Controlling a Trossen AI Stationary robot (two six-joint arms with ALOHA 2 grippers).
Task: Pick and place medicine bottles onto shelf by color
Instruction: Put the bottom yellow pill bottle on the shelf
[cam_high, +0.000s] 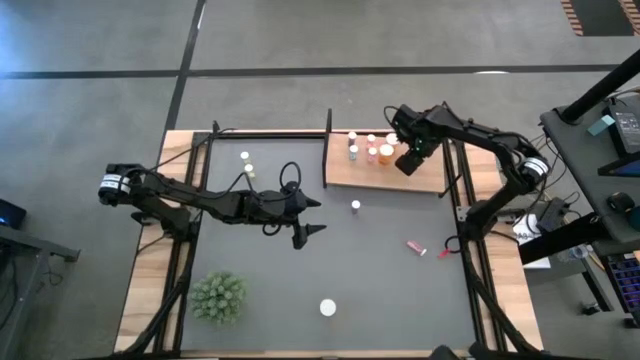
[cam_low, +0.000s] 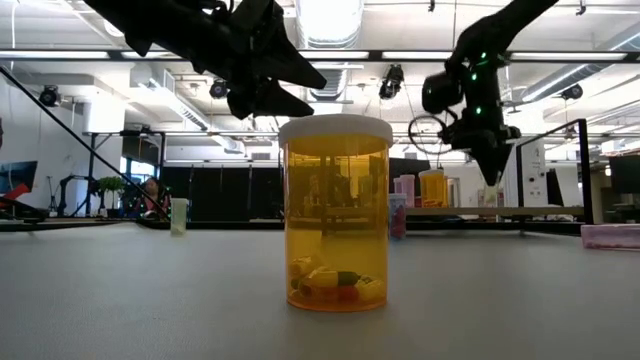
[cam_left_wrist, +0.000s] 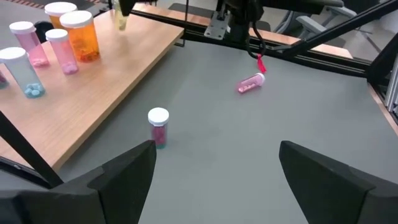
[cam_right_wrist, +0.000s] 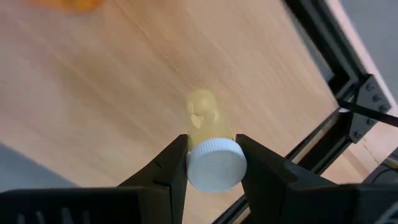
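right gripper (cam_right_wrist: 211, 163) pinching a yellow-green bottle (cam_right_wrist: 207, 127) by its white cap (cam_right_wrist: 214, 163), fingers (cam_right_wrist: 170, 168) clamped either side of the cap, bottle body hanging down over the wooden shelf (cam_right_wrist: 112, 93), held above the shelf's right part (cam_high: 410, 160), whether it touches the board can't tell; on the shelf just left of that gripper a cluster of bottles: two orange bottles (cam_high: 386, 153), pink bottles (cam_left_wrist: 63, 51), one clear bottle with blue pills (cam_left_wrist: 23, 73), all upright; left gripper (cam_high: 308, 226) spread wide and empty, hovering over the dark grey mat (cam_high: 380, 280) near its middle, fingers (cam_left_wrist: 118, 180) apart; ahead of it a small pink bottle (cam_left_wrist: 158, 126) standing upright on the mat just beside the shelf's near edge; further right a pink bottle lying on its side (cam_high: 417, 246) with a red bit next to it; two small bottles (cam_high: 246, 163) at far left of mat; large orange bottle (cam_low: 336, 212) upright at near edge of mat, pills inside; spiky green plant (cam_high: 218, 296) near left corner
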